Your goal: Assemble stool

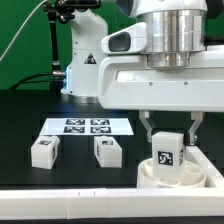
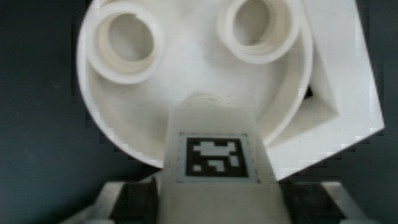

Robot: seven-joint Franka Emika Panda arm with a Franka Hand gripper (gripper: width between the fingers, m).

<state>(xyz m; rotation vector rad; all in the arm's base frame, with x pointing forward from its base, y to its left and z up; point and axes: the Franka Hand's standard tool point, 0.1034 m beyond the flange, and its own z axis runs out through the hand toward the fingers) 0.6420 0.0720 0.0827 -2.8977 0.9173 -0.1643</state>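
Gripping a blocky white plastic leg (image 1: pixel 167 155) by two opposite side faces, the claw (image 1: pixel 169 146) hangs straight down over the round white plastic seat (image 1: pixel 197 176) at the exterior view's right. Its jaws are partway closed and clamped on that leg. The leg stands upright with its tag facing the camera and its lower end inside the seat's rim. I judge this is the pose for pushing it into a socket; whether it is already seated I cannot tell. The seat lies flat on the black desk (image 1: pixel 20 170), probably so the sockets face up toward the arm. A second leg (image 1: pixel 44 150) and a third leg (image 1: pixel 107 152) stand apart on the desk at the exterior view's left, likely parked within reach for later steps. Behind them lies the flat white marker board (image 1: pixel 85 127). Count here: three legs, one seat, one marker board with four tags.

In the wrist view, the held leg (image 2: pixel 217 150) points away from the claw (image 2: pixel 217 200) toward the seat (image 2: pixel 125 110). Its tag is square to the lens and its far end meets the seat's inner surface. Two round sockets (image 2: pixel 128 38) show beyond it, both unfilled. Count here: one leg, one tag, two open sockets.
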